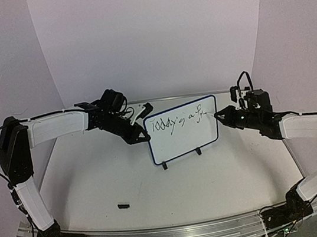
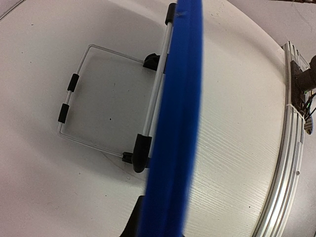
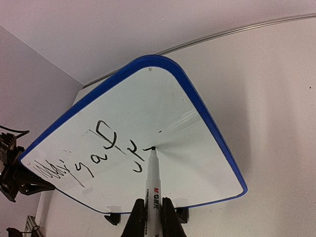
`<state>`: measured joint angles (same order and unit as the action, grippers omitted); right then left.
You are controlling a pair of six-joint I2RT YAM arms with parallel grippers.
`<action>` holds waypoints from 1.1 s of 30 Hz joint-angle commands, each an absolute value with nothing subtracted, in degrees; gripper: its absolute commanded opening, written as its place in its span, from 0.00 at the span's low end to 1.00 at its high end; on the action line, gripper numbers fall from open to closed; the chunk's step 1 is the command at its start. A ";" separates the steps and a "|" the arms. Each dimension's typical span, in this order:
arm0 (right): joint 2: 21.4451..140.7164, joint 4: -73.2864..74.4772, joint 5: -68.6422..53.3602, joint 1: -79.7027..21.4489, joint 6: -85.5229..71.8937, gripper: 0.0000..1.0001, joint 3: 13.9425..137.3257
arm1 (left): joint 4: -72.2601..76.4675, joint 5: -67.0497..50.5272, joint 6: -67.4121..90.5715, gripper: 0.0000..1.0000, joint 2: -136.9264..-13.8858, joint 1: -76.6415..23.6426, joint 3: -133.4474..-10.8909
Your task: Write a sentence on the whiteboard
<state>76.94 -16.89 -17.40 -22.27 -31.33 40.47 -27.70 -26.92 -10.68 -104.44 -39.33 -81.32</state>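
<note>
The whiteboard (image 1: 185, 135) stands upright on two black feet mid-table. The sentence (image 1: 178, 121) is one line of black script, roughly "Today is a fr"; its end shows in the right wrist view (image 3: 98, 155). My left gripper (image 1: 140, 137) is shut on the board's left edge; the left wrist view shows the blurred blue rim (image 2: 173, 123) running between the jaws, with one dark finger (image 2: 132, 224) beside it. My right gripper (image 3: 153, 217) is shut on a black-and-white marker pen (image 3: 154, 182), whose tip touches the board just right of the last letter.
A small black piece (image 1: 123, 206), perhaps the pen cap, lies on the table near the front left. A metal rail (image 1: 164, 234) runs along the front edge. The board's wire stand (image 2: 98, 94) rests on the table behind it. Flat white walls rise behind and at the sides.
</note>
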 commanded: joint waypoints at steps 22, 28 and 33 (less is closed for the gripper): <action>78.37 -19.34 -20.13 -21.87 -30.49 0.00 41.95 | -29.27 -24.66 -12.43 0.00 -104.75 -39.47 -83.23; 77.65 -19.16 -19.08 -21.85 -30.74 0.00 40.59 | -29.27 -24.64 -12.44 0.00 -104.74 -39.46 -83.22; 77.45 -18.40 -18.22 -21.84 -30.56 0.00 40.34 | -29.27 -24.57 -12.47 0.00 -104.77 -39.46 -83.23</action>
